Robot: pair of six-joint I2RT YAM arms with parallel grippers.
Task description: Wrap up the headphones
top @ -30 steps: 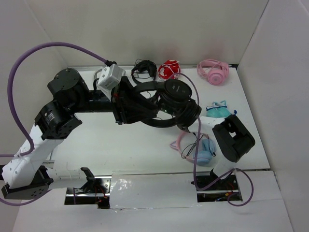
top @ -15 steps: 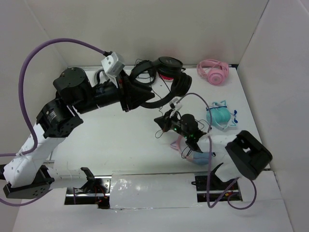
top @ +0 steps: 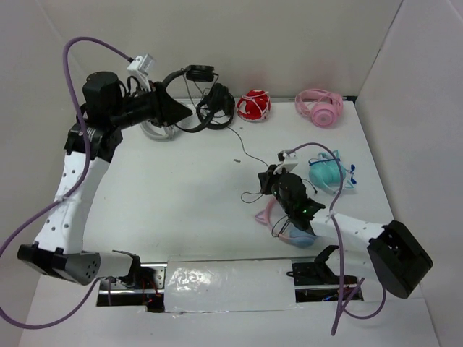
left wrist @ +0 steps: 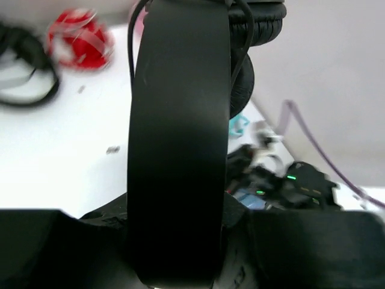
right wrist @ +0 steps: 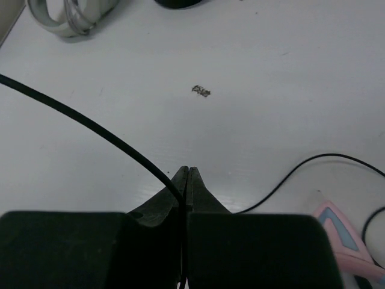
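My right gripper (right wrist: 185, 176) pinches the cord (right wrist: 90, 123) just beside the pink cat-ear headphones (top: 269, 211). Well apart from those, my left gripper (top: 179, 110) clamps the headband (left wrist: 177, 144) of the black headphones (top: 200, 72).

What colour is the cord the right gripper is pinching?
Black, seen best in the right wrist view: the cord runs into the right gripper.

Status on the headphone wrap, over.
Copy: left gripper shut on headphones, raised at far left. right gripper shut on cord. Close beside it: pink cat-ear pair.
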